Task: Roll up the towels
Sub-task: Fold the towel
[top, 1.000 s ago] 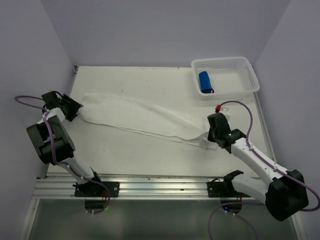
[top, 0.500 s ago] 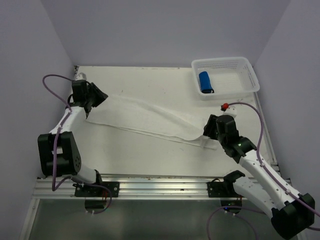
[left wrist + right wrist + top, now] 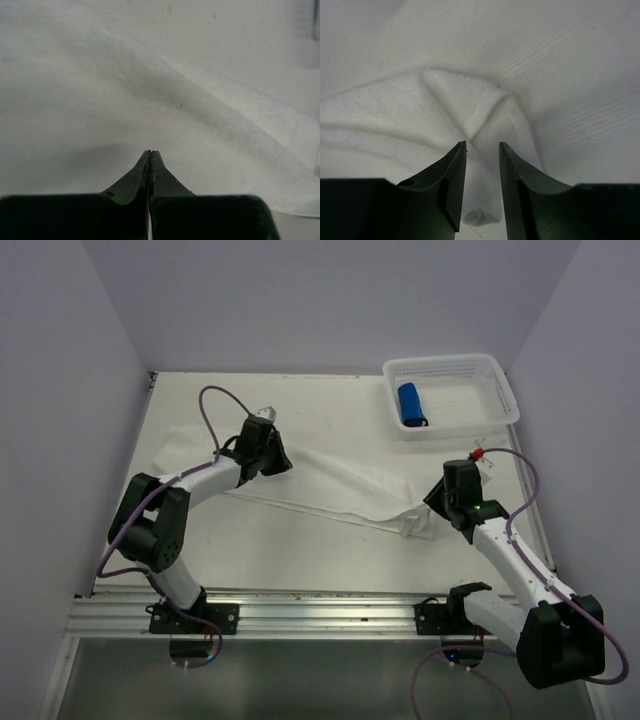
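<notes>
The long white towel [image 3: 340, 485] lies slantwise across the table, from the far left to a bunched end at the right. My left gripper [image 3: 279, 460] hovers over its left-middle part, shut, fingertips together [image 3: 151, 152] with nothing between them and white cloth [image 3: 100, 90] underneath. At the towel's right end is my right gripper [image 3: 438, 508], open. Its fingers [image 3: 482, 146] stand apart over a folded corner of the towel [image 3: 485, 112]. The small blue towel [image 3: 411, 404] lies rolled in the basket.
The white perforated basket [image 3: 500, 390] stands at the back right corner. Purple walls close in the table on three sides. A metal rail [image 3: 300, 615] with both arm bases runs along the near edge. Purple cables loop off each arm.
My left arm swung from the table's left edge rightward onto the towel's left-middle, and its jaws closed. My right gripper opened and shifted slightly right at the towel's right end.
</notes>
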Robot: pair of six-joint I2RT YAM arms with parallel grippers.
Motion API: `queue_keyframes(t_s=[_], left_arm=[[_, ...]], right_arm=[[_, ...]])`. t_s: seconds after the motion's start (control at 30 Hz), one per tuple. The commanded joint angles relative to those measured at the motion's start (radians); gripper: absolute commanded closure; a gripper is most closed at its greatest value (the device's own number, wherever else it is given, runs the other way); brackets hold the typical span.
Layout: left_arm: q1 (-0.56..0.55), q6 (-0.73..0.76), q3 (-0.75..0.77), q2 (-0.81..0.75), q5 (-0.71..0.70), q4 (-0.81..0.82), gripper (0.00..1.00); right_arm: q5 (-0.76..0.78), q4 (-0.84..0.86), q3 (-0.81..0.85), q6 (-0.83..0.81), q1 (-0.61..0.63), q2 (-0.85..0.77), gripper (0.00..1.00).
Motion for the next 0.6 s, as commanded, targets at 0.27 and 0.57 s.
queue_keyframes(t_s=[0.27, 0.57], left_arm=[[-0.189, -0.015, 0.174, 0.188, -0.062, 0.052, 1.00], [-0.247, -0.049, 0.203, 0.267, -0.058, 0.055, 1.00]], right_arm=[[-0.225, 0.099, 0.072, 0.032, -0.089, 0.142, 0.74], [-0.263, 0.131, -0.064, 0.081, 0.160, 0.076, 0.80]])
